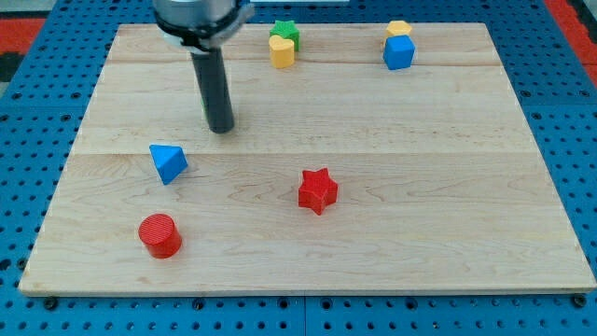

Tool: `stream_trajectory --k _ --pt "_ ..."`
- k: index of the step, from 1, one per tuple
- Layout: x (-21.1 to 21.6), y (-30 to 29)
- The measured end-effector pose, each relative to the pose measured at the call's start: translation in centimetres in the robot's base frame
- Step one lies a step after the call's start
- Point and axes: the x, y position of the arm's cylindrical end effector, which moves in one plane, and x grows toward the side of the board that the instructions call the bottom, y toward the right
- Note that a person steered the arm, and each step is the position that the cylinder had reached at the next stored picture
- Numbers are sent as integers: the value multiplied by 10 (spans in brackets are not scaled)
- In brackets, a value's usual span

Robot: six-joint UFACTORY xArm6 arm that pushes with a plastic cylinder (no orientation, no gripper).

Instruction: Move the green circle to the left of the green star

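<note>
The green star (286, 31) lies at the view's top edge of the wooden board (448, 187), touching a yellow heart (282, 52) just below it. Only a sliver of the green circle shows, at the left edge of my rod. My tip (221, 130) rests on the board left of centre, well down and left of the green star and up and right of the blue triangle (168, 162). It is at the green circle. The rod's thick body (201, 19) covers part of the board's top left.
A yellow hexagon (399, 28) sits against a blue cube (398, 53) at the top right. A red star (317, 190) lies near the centre. A red cylinder (159, 235) stands at the bottom left. Blue pegboard (28, 140) surrounds the board.
</note>
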Motion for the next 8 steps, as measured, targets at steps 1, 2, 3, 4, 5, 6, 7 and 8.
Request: stream_trajectory --k 1,2,3,4,5,6,7,8 --pt "-47 -1" --pt "-27 5" --pt "-60 -28" --pt "-88 -28" --pt "-96 -16" --pt "-86 -27" --pt "-110 -49" --pt "-129 -44"
